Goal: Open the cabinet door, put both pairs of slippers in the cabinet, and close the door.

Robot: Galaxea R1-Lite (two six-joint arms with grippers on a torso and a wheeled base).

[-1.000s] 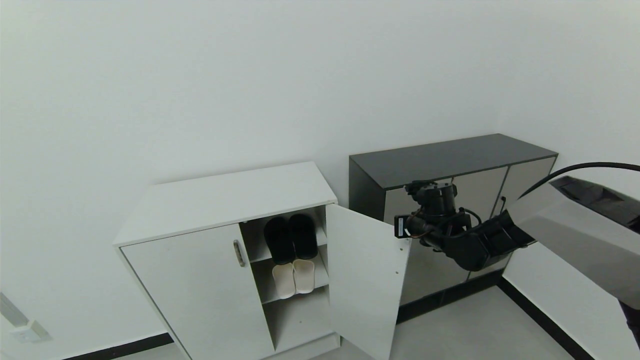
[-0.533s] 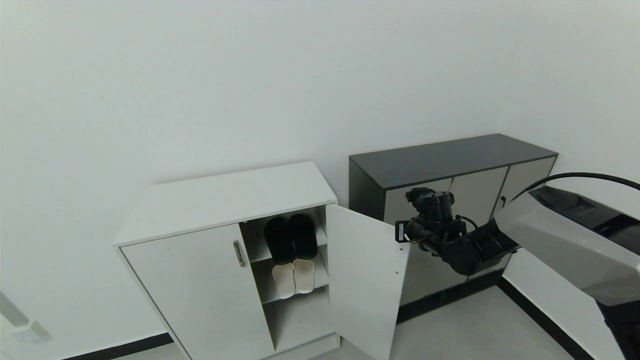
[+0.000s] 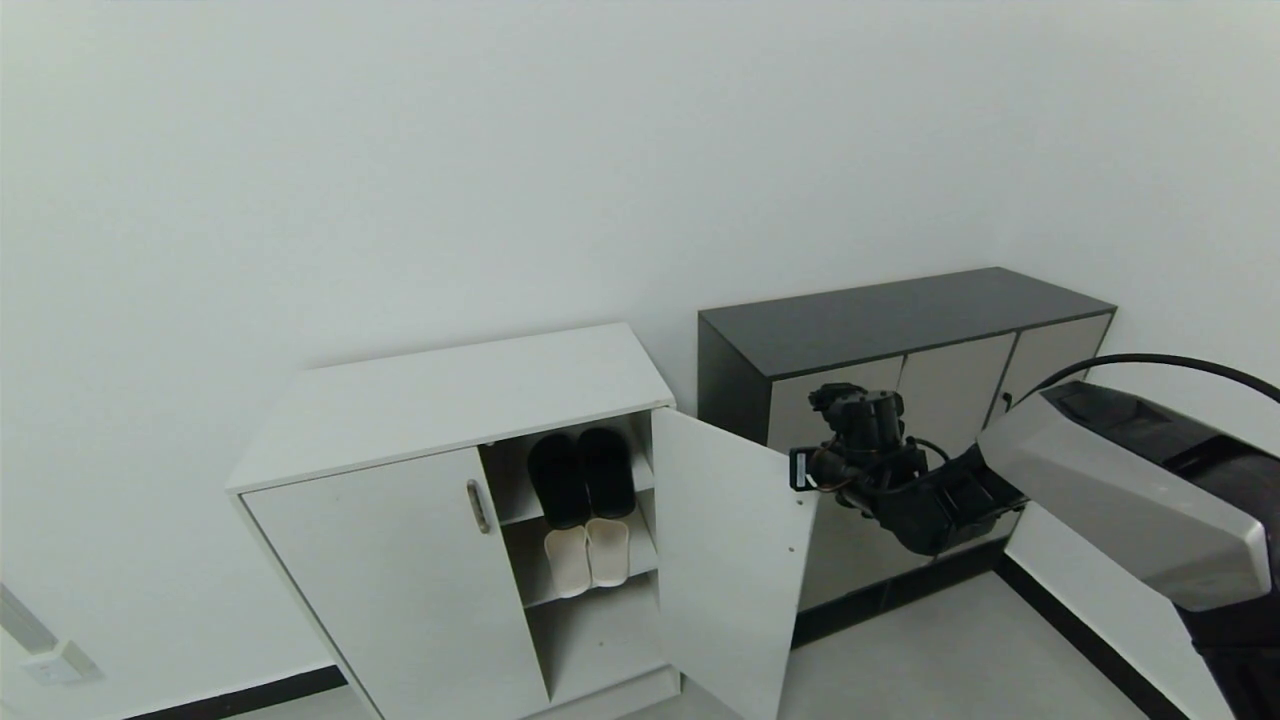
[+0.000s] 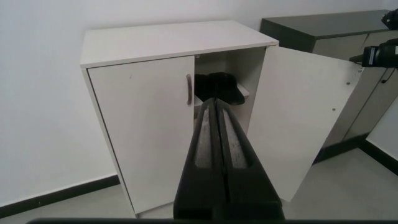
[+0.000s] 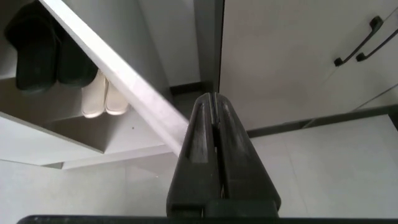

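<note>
White wall (image 3: 400, 150) behind, cabinet (image 3: 450, 400) door (image 3: 730, 560) swung open, its edge just beside the empty, pressed-together right gripper (image 5: 214, 99), black slippers (image 3: 580, 475) and white slippers (image 3: 587, 555) shelved beyond it, left gripper (image 4: 214, 102) likewise closed, well back.

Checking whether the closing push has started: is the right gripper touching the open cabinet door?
Cannot tell. In the head view the right gripper sits at the cabinet door's free edge, but no view shows contact or a gap plainly.
</note>
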